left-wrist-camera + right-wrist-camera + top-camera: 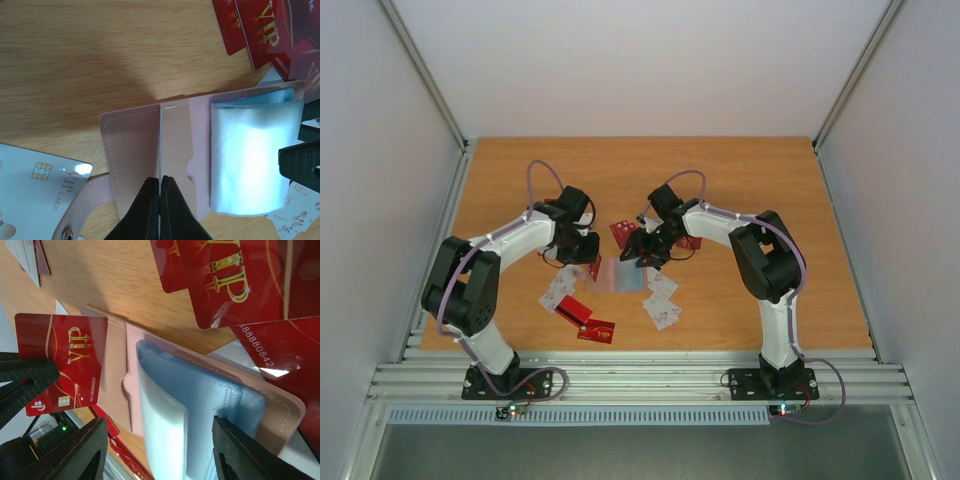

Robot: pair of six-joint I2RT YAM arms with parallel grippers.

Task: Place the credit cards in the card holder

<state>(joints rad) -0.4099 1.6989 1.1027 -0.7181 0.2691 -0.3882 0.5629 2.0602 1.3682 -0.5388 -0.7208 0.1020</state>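
**While the card holder (618, 277) lies open, one red card (62, 360) stands over it**

As it lies spread flat on the table (770, 190) between the two arms, the card holder shows its pale pink inside and a stack of clear pockets (245, 160) on one half. Over the pink half the red card, with gold "VIP" on its face, stands upright on edge. Whether its lower edge touches the slot there I cannot tell. The left gripper (159, 182) is pinched tight on that card, which shows only as a thin edge between its fingers in the left wrist view. The right gripper (159, 427) stands wide, one finger on either side of the clear pockets. Whether those fingers touch the holder cannot be told. Around the holder lie the other credit cards (235, 280): red ones just beyond it, and more red and white ones nearer the arm bases. Among these, a white card (40, 185) with a chip lies just beside the holder's strap.
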